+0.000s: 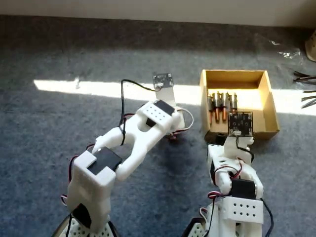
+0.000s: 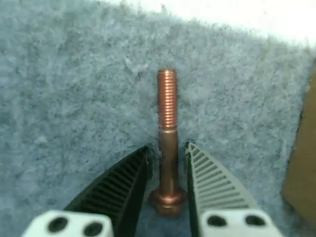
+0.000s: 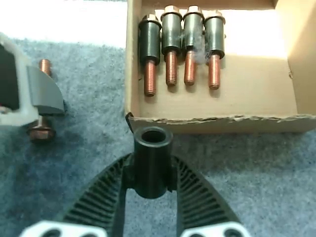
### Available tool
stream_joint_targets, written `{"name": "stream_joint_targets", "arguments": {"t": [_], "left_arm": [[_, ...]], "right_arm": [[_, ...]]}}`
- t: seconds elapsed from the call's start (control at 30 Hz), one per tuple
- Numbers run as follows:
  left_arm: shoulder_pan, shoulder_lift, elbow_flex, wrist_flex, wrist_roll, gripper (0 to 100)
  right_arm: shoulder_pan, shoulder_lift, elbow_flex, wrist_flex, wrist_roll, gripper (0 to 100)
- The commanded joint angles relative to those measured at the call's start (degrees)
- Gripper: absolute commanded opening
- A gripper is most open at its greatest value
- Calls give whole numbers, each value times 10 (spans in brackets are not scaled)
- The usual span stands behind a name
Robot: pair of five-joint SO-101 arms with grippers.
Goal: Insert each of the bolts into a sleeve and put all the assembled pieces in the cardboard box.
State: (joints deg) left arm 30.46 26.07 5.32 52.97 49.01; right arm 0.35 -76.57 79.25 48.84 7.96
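Overhead, two white robot arms reach across a table (image 1: 49, 128) covered in grey carpet-like fabric, with a band of sunlight (image 1: 74, 88) running across it. The left arm (image 1: 133, 138) stretches toward the middle of the table and ends just to the left of an open cardboard box (image 1: 269, 98). The left hand (image 2: 168, 146) is lowered over a copper-coloured bolt (image 2: 167, 113) that lies flat on the fabric. Its two ribbed fingers (image 2: 123, 182) are set narrowly, one on each side of the bolt's smooth shank close to the flanged head. A thin sliver of gap shows on either side, so they straddle the bolt without plainly gripping it. The threaded end of the bolt points away from the hand. The bolt lies outside the box, near its left wall. The right arm (image 1: 234, 168) sits just in front of the box's near wall. The right hand (image 3: 151, 160) is closed on a black sleeve (image 3: 152, 148), a short hollow cylinder pinched between both fingers. The sleeve's open bore shows at the end nearest the box, which stops just short of the near wall. Inside the box, four assembled pieces (image 3: 180, 44) lie side by side in the left part. Each is a black sleeve on a copper bolt, with the threaded end pointing toward the near wall.
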Motion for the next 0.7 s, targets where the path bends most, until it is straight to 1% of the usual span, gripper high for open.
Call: {"name": "stream_joint_targets", "arguments": {"t": [0.0, 0.07, 0.13, 0.17, 0.23, 0.3, 0.53, 0.67], "left_arm": [[6, 32, -51, 65, 2, 120], [6, 48, -78, 92, 2, 80], [4, 58, -104, 122, 1, 5], [3, 63, -116, 136, -3, 5], [3, 65, -136, 163, -34, 18], [3, 65, -152, 183, -81, 2], [2, 63, -207, 259, -240, 6], [1, 63, -255, 324, -371, 6]], "right_arm": [[7, -9, -4, -17, 1, 4], [7, -9, -4, -17, 1, 4], [7, -9, -4, -17, 1, 4], [7, -9, -4, -17, 1, 4], [7, -9, -4, -17, 1, 4], [7, -9, -4, -17, 1, 4], [7, -9, -4, -18, 1, 4], [7, -9, -4, -18, 1, 4]]}}
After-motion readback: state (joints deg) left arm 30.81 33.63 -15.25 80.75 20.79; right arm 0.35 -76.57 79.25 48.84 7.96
